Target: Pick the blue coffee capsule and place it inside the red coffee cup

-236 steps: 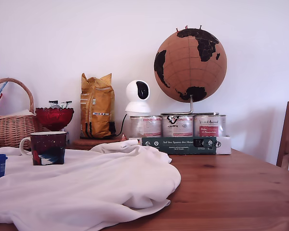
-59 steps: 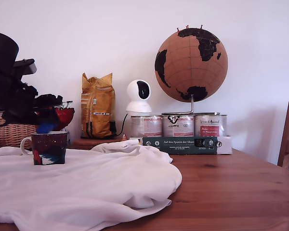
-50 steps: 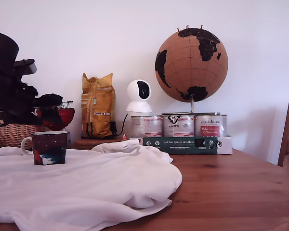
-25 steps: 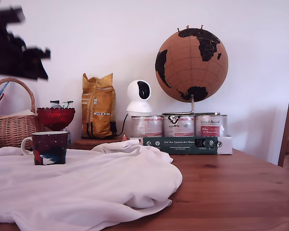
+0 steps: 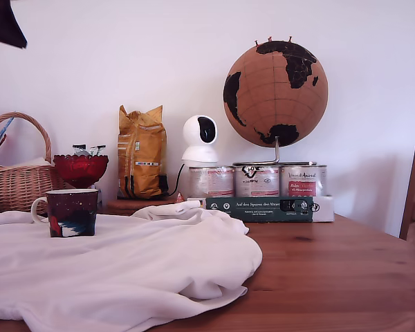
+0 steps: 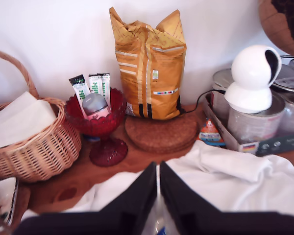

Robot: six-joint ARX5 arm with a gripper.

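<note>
Mug (image 5: 70, 212) on the white cloth (image 5: 131, 263) before the red glass bowl (image 5: 80, 169) likely hides the capsule, which we cannot see and judge light, stiff, best pinched under its rim, while our gripper (image 6: 158, 196) shows nearly closed, empty fingers.

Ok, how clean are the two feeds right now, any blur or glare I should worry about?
Exterior view: even daylight, sharp on the red coffee cup and globe, with no glare; the arm is only a dark corner sliver. Wrist view: soft overall, with the gripper a dark out-of-focus shape and the cans smeared.
</note>
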